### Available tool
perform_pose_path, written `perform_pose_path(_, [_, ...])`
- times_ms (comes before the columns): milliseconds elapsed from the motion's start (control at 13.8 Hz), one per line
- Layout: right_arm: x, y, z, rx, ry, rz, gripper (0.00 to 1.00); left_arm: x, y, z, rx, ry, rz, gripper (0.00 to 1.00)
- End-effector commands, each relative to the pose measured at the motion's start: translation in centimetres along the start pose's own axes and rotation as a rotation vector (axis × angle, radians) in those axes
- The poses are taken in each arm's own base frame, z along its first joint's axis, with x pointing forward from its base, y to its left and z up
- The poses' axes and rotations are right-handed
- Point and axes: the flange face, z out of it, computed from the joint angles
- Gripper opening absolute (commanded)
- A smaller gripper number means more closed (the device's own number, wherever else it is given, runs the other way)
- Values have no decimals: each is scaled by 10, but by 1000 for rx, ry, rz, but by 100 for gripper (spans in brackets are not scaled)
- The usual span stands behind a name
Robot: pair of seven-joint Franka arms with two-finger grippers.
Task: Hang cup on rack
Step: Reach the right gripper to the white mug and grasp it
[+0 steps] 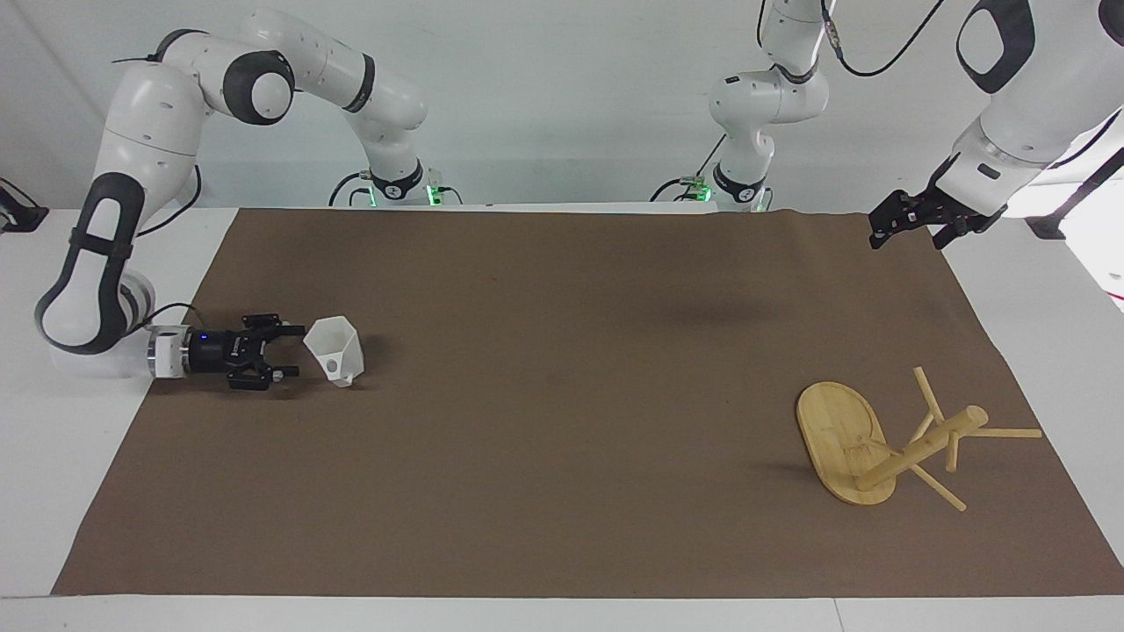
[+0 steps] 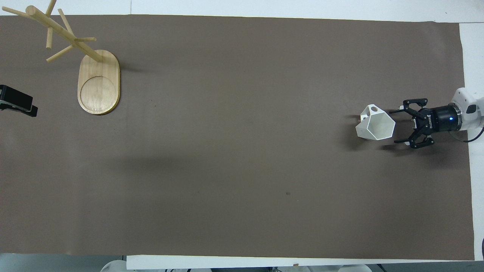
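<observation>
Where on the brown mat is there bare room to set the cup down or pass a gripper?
The whole middle of the brown mat between the cup and the rack is bare. It is crowded only at the ends: the open right gripper sits beside the cup, and the waiting left gripper, open, hangs over the mat's corner near the rack.

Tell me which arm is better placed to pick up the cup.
Right. The right gripper lies low beside the cup, jaws open toward it, at the right arm's end of the table. The left gripper waits, raised over the mat's corner at the other end, near the rack.
</observation>
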Motion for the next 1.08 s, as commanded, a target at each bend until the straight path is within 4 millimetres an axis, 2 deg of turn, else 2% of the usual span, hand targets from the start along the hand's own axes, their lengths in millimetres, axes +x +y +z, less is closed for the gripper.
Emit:
perform_pose_path(0, [-7, -7, 14, -40, 14, 0, 100, -5, 0, 0, 18, 11, -8, 100])
perform_pose_path(433, [-11, -3, 33, -45, 16, 11, 100, -7, -2, 1, 17, 0, -11, 100])
perform_pose_path(578, [-10, 0, 49, -40, 36, 15, 100, -8, -2, 2, 16, -11, -11, 100])
perform_pose_path(1011, [-9, -6, 68, -25, 66, -44, 100, -10, -2, 3, 16, -25, -13, 100])
